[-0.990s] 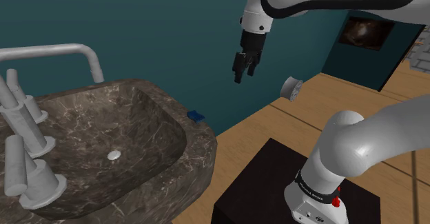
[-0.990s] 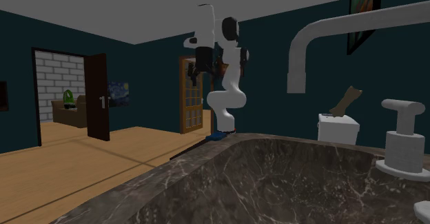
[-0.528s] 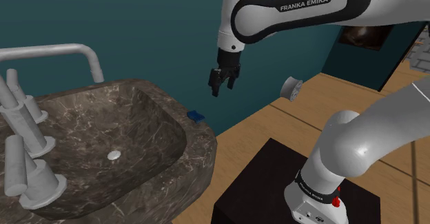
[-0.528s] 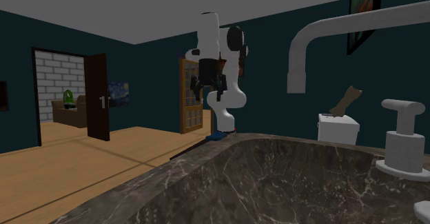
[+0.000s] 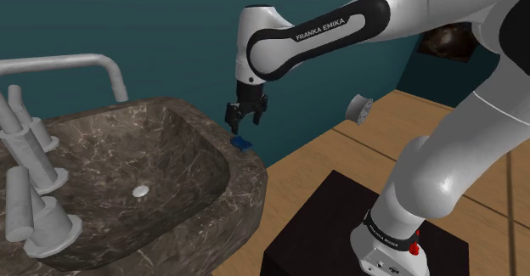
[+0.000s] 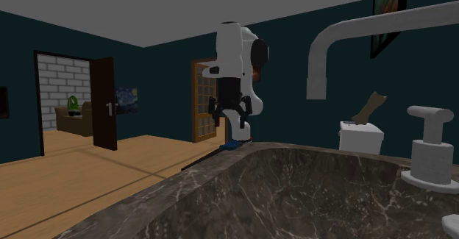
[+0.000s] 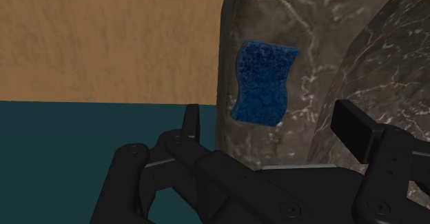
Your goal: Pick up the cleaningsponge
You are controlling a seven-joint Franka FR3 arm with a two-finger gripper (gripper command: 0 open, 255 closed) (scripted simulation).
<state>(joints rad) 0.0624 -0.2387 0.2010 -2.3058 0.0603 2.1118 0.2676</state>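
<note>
Shoulder view, pincer: the black pincer (image 5: 241,121) hung over the far corner of the sink (image 5: 246,185), its fingers apart and holding nothing.
Shoulder view, sponge: the blue sponge (image 5: 242,142) lay on the dark marbled rim at that corner, next to the teal wall (image 5: 170,28) and just below the fingertips.
Shoulder view, surroundings: a grey faucet (image 5: 85,62) arched over the basin, and the black stand (image 5: 331,215) sat on the wooden floor (image 5: 382,147).
Second exterior view, pincer: it pointed downward beyond the sink's far edge, fingers spread.
Second exterior view, sponge: a sliver of blue showed on the far rim beneath it; contact could not be told.
Wrist view, pincer: the two fingers (image 7: 191,123) stood wide apart with nothing clasped.
Wrist view, sponge: it lay flat on the marbled rim, ahead of the gap between the fingers and untouched by them.
</note>
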